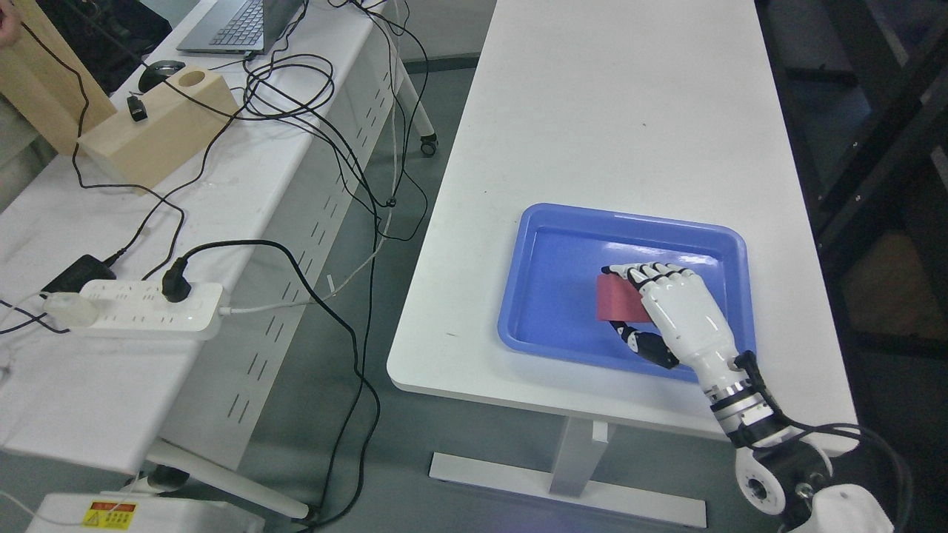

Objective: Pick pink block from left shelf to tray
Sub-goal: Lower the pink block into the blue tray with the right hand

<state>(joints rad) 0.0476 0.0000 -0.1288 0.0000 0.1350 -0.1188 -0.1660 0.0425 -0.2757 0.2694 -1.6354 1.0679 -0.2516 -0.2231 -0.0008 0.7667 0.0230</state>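
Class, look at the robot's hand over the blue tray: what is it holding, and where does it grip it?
The right hand holds the pink block by its right end, fingers above, thumb below.

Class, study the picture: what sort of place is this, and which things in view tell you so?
Probably a robotics lab: a robot hand working over a blue tray, a laptop, and a power strip with loose cables.
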